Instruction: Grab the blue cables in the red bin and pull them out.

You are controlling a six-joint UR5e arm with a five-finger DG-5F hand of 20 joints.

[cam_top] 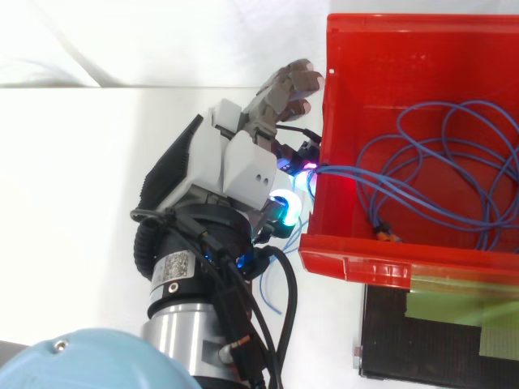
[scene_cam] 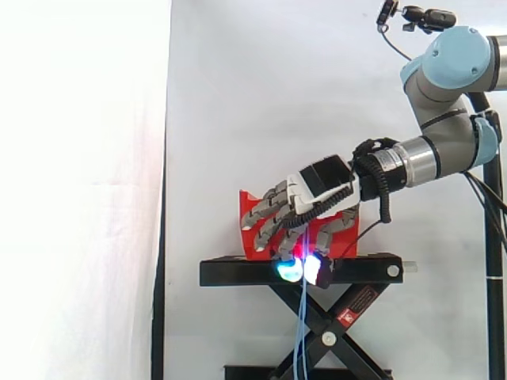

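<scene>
The red bin (cam_top: 389, 266) stands on a black stand (scene_cam: 238, 273), and loops of thin blue cables (cam_top: 486, 212) lie on its floor. My hand (cam_top: 243, 162) is just outside the bin's left wall at rim height. Its glowing fingertips (cam_top: 284, 207) pinch a bundle of the blue cables, which runs over the bin's wall. The other fingers stretch out alongside the wall, outside the bin. From the hand (scene_cam: 317, 186) in the side view, blue cable strands (scene_cam: 301, 332) hang down in front of the stand.
A small orange-tipped end (cam_top: 386, 236) of the cables lies near the bin's front wall. The stand rests on a black scissor lift (scene_cam: 329, 336). A white curtain hangs behind, and a white surface lies left of the bin.
</scene>
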